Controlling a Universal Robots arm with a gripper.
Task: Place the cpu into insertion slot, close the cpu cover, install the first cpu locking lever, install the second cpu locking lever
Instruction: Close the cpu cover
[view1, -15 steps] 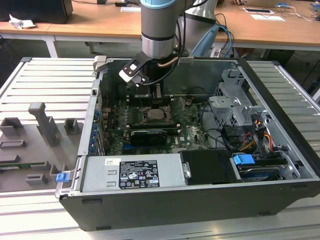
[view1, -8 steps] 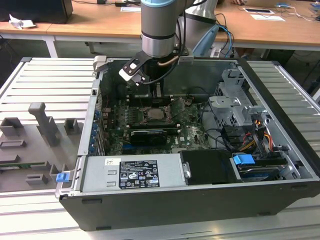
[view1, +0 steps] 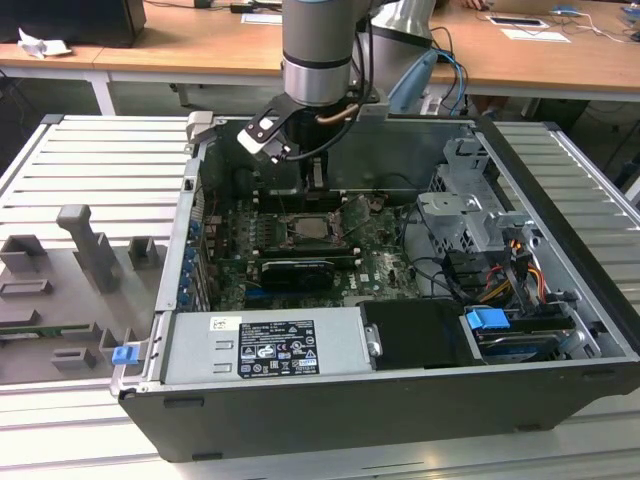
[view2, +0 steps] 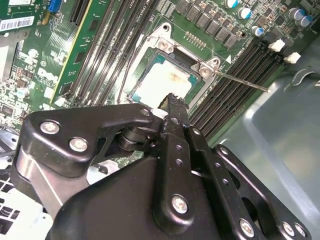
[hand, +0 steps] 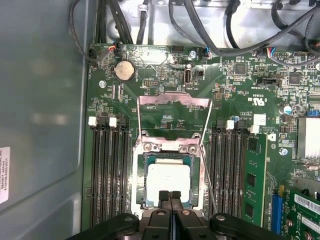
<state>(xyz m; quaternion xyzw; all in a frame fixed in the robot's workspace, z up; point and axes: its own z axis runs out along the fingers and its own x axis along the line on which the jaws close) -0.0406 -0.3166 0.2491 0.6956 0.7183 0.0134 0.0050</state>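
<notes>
CPU (hand: 169, 181) sits in slot (hand: 144, 159). Cover (hand: 172, 100) stands open, swung back from slot; levers (view2: 245, 82) unlatched. Gripper (hand: 170, 196) pinched narrow, holding nothing, at CPU's edge. Judged: placement done, three steps left.

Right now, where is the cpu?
In the first wrist view the cpu lies in the insertion slot, between the two banks of memory slots, right by the gripper; the cpu cover stands open.

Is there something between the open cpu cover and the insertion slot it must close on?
Yes, likely: the pincer hangs over the cpu seated in the insertion slot, where the opened cpu cover would swing down.
</notes>
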